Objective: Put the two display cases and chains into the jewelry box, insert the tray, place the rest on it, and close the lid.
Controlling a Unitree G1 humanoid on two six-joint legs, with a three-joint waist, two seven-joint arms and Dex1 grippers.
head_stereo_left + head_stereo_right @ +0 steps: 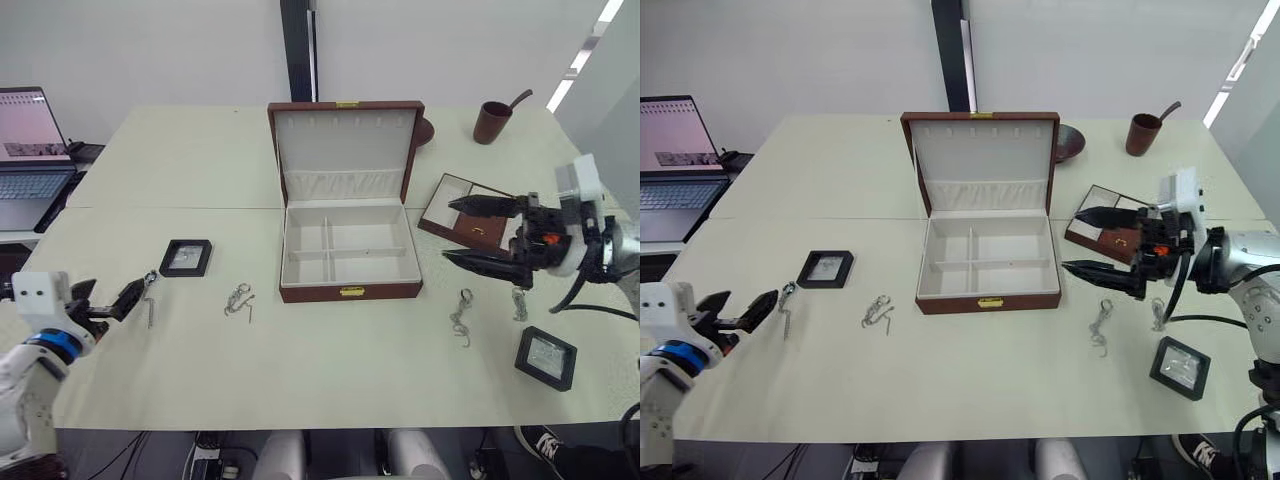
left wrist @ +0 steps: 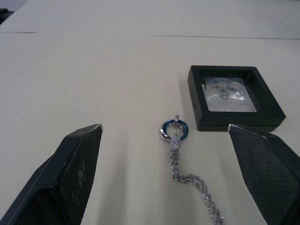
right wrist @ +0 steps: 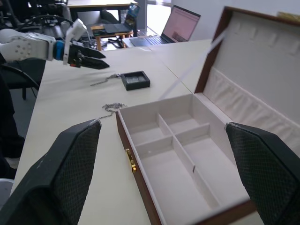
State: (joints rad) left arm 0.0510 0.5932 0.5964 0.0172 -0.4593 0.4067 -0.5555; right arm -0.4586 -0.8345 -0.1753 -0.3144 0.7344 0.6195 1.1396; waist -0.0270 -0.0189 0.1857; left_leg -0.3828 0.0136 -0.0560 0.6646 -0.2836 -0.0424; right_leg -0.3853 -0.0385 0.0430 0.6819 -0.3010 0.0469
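The jewelry box stands open at the table's centre, its cream compartments bare and its lid upright behind. The tray lies to its right. One display case lies left of the box, another at the near right. Chains lie at the far left, left of the box, and two on the right. My left gripper is open, pointing at the far-left chain with the case beyond it. My right gripper hangs open just right of the box, over the tray's near edge.
A laptop sits on a side desk at the far left. A brown cup with a spoon stands at the back right, and a dark bowl peeks out behind the lid. The table's front edge is close to the right case.
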